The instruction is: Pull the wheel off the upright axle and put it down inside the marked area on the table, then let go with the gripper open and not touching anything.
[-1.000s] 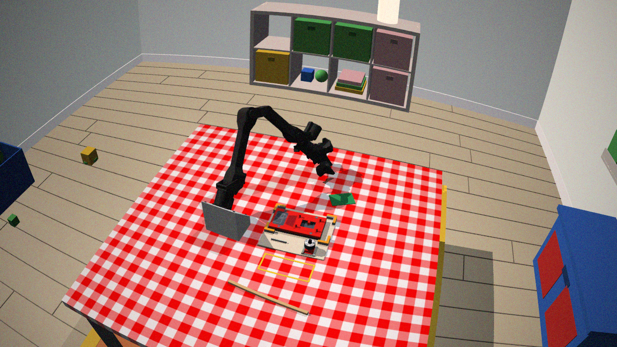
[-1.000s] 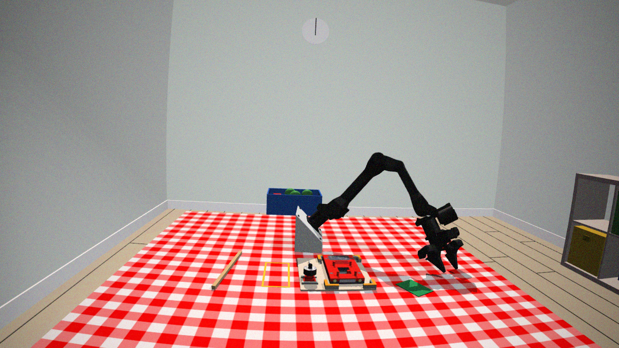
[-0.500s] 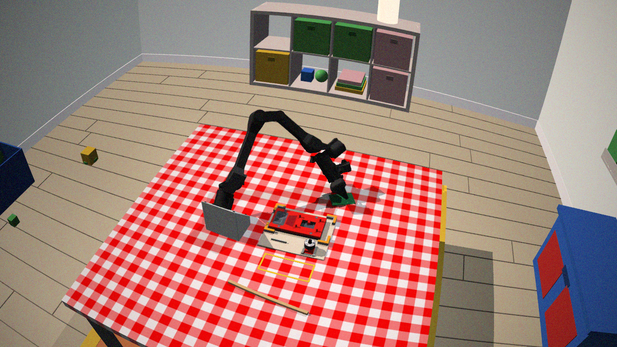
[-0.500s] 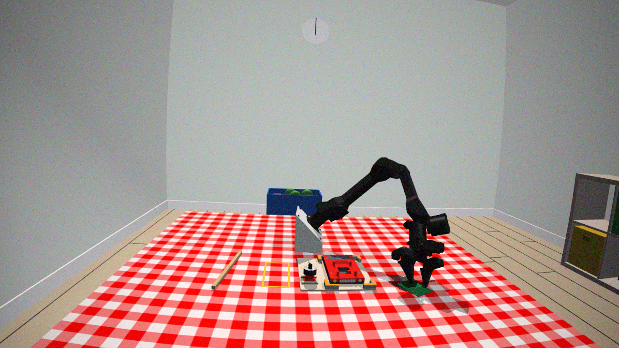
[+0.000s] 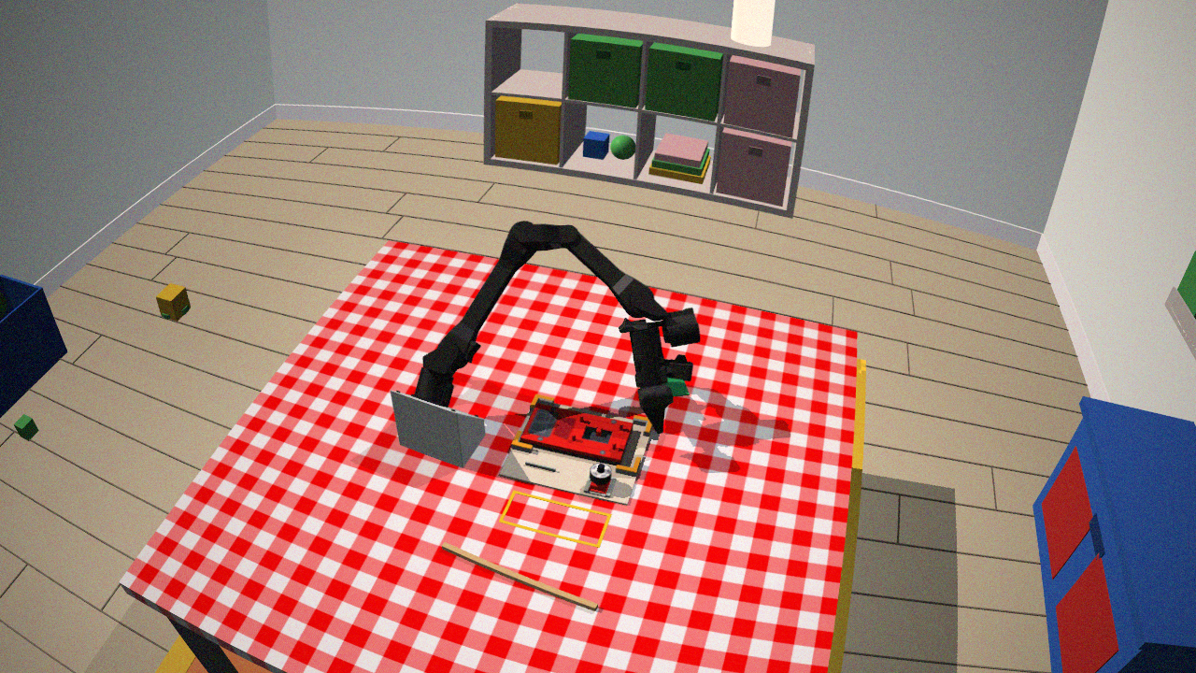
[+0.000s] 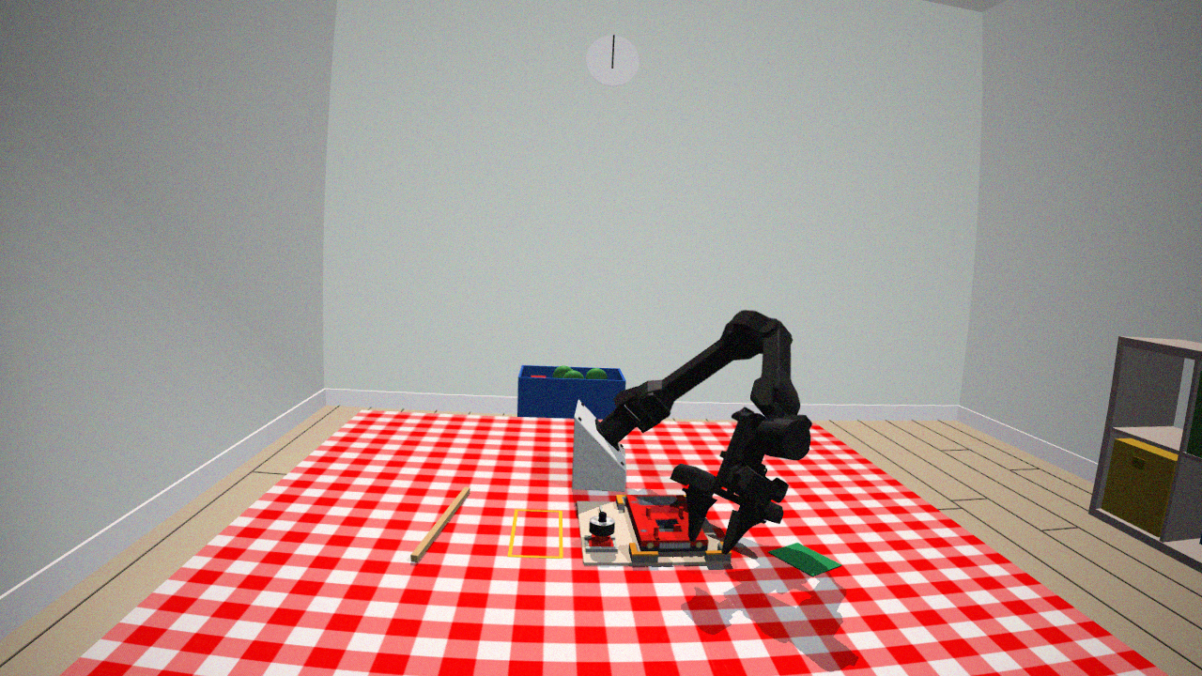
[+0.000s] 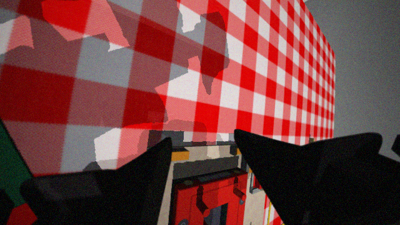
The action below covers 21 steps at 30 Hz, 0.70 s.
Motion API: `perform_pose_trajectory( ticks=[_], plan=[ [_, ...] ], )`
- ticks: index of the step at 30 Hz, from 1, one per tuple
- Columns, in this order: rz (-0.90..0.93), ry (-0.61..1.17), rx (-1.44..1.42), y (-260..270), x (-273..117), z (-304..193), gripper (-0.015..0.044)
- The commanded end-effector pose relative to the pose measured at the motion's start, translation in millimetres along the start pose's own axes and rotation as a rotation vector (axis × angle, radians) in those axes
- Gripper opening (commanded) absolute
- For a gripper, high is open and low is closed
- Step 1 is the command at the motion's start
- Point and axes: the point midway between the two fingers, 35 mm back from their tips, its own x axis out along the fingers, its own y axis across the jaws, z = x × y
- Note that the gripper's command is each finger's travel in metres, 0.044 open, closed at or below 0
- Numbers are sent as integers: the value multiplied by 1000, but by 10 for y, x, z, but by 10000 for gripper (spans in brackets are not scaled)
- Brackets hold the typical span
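My end effector (image 6: 713, 530) hangs open and empty, fingertips down over the far corner of the red board (image 6: 665, 522). The wheel (image 6: 600, 527) sits on its axle well off to one side, with the yellow-outlined area (image 6: 535, 532) beyond it on the worktop (image 6: 336, 588).

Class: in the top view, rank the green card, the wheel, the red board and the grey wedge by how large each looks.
1. Red board and grey wedge: alike, unranked.
2. Wheel and green card: the card is largely hidden behind the arm, so unranked.
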Motion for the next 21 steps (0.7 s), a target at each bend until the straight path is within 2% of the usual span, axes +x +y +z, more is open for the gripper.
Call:
perform_pose_trajectory(
  ticks=[1,10,17,21],
  plan=[
    [36,104,25,-366,34,-184,300],
    [214,270,146,-1115,-70,-666,300],
    [403,280,280,-1550,-275,-987,300],
    [421,275,294,-1587,-298,-1013,300]
  ],
)
